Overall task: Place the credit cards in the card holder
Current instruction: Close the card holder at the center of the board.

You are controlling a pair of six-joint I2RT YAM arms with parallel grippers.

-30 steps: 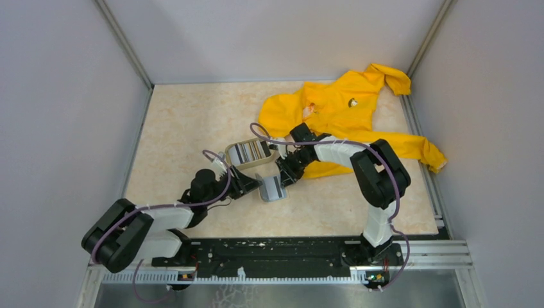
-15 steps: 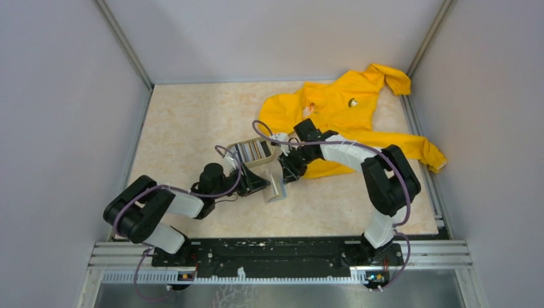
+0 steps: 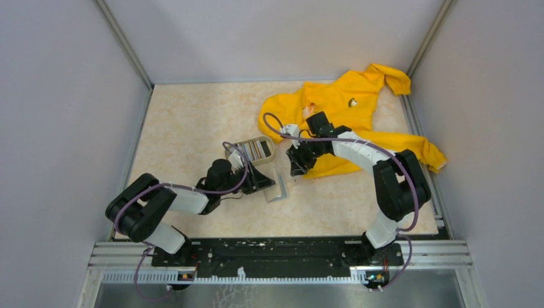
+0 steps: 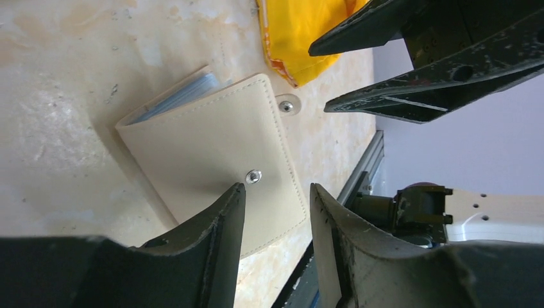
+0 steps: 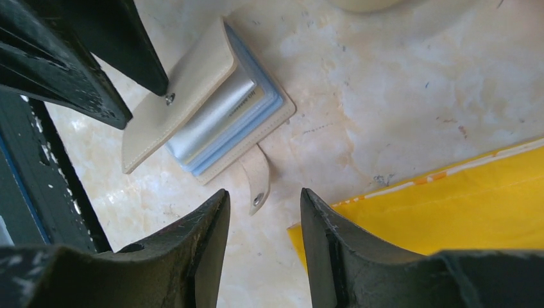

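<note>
Insertion is looking nearly finished: the card holder [image 3: 277,190] is lying half folded between the grippers, so the next move is probably calling for pressing its cover flat and fastening the snap strap [image 5: 256,184]. The left gripper [image 4: 276,187], fingers apart and empty, is hovering at the holder's 10 o'clock; the right gripper [image 5: 263,192], also spread and empty, is hanging at its 1 o'clock. The right wrist view is showing the credit cards [image 5: 215,115], silvery grey over light blue, tucked between the covers; the left wrist view is showing mostly the outer cover, with bluish edges inside it.
</note>
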